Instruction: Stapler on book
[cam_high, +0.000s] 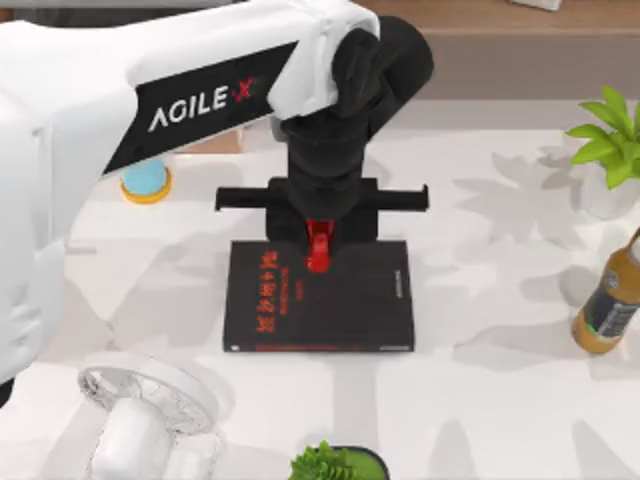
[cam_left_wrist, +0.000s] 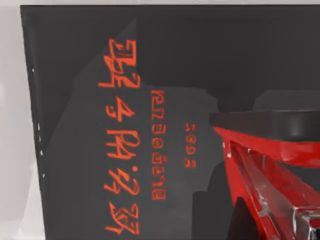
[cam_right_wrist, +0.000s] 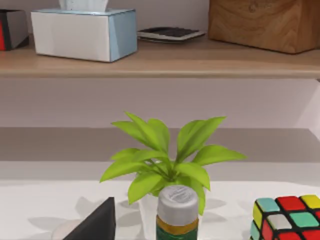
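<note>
Our white left arm carried the word "AGILE X" in white letters on a black panel, the X in red. The large flat black book (cam_high: 340, 300) lay at the middle of the white table (cam_high: 480, 400), its cover printed with red characters we could not read; in the left wrist view the same red lettering ran in rows across the book (cam_left_wrist: 75, 125), with a smaller row beside it, also unreadable.

Our left gripper (cam_high: 318, 235) hung over the far edge of the book, pointing down. The small bright red stapler (cam_high: 318, 247) sat between its black fingers and reached onto the black cover. In the left wrist view the stapler (cam_left_wrist: 260, 170) showed up close, its top black, and the jaws were wide open around it. We could not tell whether the stapler touched the cover.

The right wrist view looked at a green leafy plant (cam_right_wrist: 165, 160), a silver-capped bottle (cam_right_wrist: 177, 210), a coloured puzzle cube (cam_right_wrist: 287, 217) and a white tissue box (cam_right_wrist: 80, 32) on a wooden shelf (cam_right_wrist: 200, 62).
</note>
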